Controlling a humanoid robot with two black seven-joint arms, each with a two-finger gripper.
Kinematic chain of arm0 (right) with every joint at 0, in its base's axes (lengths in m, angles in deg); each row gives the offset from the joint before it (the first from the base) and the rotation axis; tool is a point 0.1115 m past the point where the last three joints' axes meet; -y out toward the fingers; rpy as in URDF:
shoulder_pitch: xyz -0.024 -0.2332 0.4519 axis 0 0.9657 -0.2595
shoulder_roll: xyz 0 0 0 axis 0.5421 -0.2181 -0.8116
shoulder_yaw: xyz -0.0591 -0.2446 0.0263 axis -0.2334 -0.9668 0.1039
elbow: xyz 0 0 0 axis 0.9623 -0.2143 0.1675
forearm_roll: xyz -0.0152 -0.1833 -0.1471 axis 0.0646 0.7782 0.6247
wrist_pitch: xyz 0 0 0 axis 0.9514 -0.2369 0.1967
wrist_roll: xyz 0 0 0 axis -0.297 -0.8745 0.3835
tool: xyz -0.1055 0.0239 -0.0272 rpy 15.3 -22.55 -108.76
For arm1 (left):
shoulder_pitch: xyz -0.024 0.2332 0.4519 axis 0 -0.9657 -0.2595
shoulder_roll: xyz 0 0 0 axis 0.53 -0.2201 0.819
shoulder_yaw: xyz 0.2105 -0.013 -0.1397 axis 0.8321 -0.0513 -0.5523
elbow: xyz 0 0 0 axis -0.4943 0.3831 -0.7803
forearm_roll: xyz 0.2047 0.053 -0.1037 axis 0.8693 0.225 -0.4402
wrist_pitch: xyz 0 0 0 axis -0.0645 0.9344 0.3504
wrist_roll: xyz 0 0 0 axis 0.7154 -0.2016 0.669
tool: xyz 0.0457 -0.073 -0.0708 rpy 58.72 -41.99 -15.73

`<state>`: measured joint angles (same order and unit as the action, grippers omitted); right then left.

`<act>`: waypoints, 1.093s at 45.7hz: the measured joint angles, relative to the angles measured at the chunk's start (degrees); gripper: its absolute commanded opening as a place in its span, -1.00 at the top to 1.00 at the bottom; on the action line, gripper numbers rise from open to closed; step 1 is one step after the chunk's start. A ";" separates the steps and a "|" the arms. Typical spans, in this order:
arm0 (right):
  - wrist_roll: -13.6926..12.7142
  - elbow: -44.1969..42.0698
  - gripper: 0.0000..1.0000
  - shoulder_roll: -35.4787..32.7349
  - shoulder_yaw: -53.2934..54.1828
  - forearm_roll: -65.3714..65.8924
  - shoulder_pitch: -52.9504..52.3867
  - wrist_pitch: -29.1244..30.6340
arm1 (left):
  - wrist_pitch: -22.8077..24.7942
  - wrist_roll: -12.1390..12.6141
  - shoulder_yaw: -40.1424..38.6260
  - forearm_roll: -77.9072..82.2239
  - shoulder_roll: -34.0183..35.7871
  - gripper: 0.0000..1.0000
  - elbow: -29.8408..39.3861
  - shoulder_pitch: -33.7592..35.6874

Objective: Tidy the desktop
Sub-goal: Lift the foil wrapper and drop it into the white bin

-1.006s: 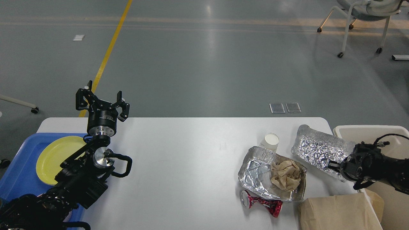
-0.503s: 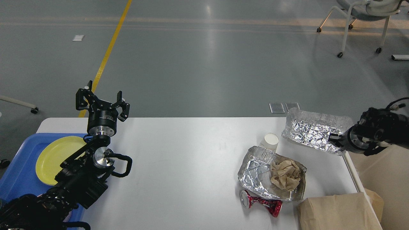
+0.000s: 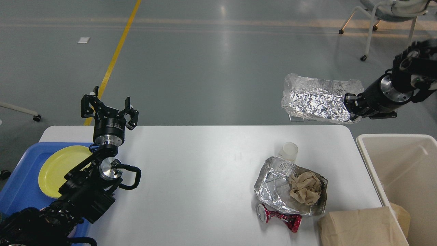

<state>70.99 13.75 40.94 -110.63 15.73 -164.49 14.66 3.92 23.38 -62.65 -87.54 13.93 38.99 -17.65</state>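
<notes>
Foil tray (image 3: 319, 99), clamped in right jaws (image 3: 350, 106), hangs beyond the desk (image 3: 205, 164); cream bin (image 3: 396, 140) lies below them. Left jaws (image 3: 109, 111) gape, idle.

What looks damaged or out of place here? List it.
A red can lies crushed on the desktop. Beside it, a foil tray is dented and holds crumpled paper. The right pincer holds another foil tray tilted in mid-air.

The white table (image 3: 194, 177) carries a blue tray (image 3: 20, 191), clear cup (image 3: 289, 151), foil tray (image 3: 273, 186), crushed red can (image 3: 280, 217) — and a brown paper bag (image 3: 358, 227)
</notes>
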 measured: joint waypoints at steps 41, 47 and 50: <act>-0.01 2.76 1.00 -0.33 -2.61 -11.41 -10.41 5.51 | 0.00 0.00 0.00 0.00 0.01 -1.00 0.00 0.00; 0.00 -6.45 1.00 -0.20 -2.90 -6.16 2.03 1.27 | 0.00 0.00 0.00 0.00 0.00 -1.00 0.00 0.00; -0.01 -10.44 1.00 -0.14 -3.06 -3.29 8.07 -0.94 | 0.00 0.00 0.00 0.00 0.00 -1.00 0.00 0.00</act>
<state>70.98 3.31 40.80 -113.69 12.44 -156.42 13.72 3.92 23.38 -62.65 -87.54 13.93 38.99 -17.65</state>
